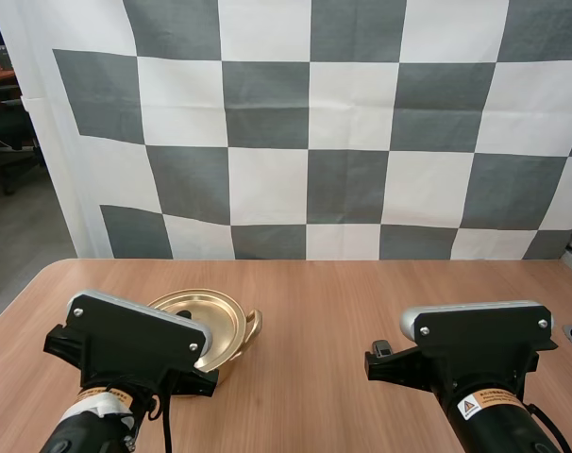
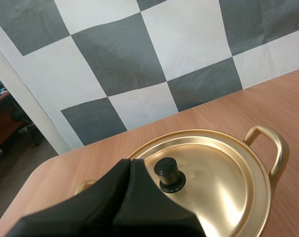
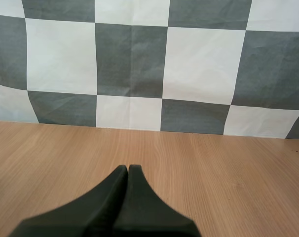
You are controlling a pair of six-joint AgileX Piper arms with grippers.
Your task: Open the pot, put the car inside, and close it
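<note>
A wooden table point(image 1: 314, 311) stands on grey floor point(image 1: 22, 245), a black chair point(image 1: 8, 132) beyond.

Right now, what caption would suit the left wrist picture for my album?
Left claw, shut, poised near the black knob on the lid of a golden pot, wooden table beneath.

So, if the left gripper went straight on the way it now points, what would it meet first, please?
Likely the lid near its rim, beside the black knob; failing that, the table beyond. Depth is unclear.
</note>
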